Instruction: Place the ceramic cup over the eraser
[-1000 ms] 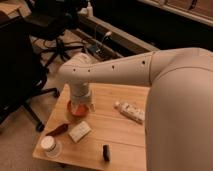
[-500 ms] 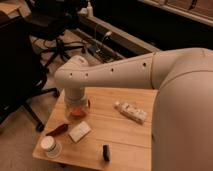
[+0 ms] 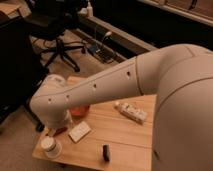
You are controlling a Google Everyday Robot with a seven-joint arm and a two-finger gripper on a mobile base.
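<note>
The ceramic cup (image 3: 50, 147) is small and off-white and stands upright at the table's front left corner. The eraser (image 3: 106, 152) is a small black block near the front edge, to the right of the cup and apart from it. My arm reaches across from the right, and its bulky white wrist hangs over the table's left side. My gripper (image 3: 56, 128) points down under the wrist, just above and behind the cup, and is mostly hidden by the arm.
An orange bowl (image 3: 80, 111) shows partly behind the arm. A flat white block (image 3: 80, 131) and a red chilli-shaped thing (image 3: 60, 131) lie between the bowl and the cup. A pale packet (image 3: 131, 112) lies at the back right. Office chairs stand beyond the wooden table (image 3: 125, 140).
The arm's wrist has moved left, from over the orange bowl towards the cup at the front left corner. The objects on the table have not moved.
</note>
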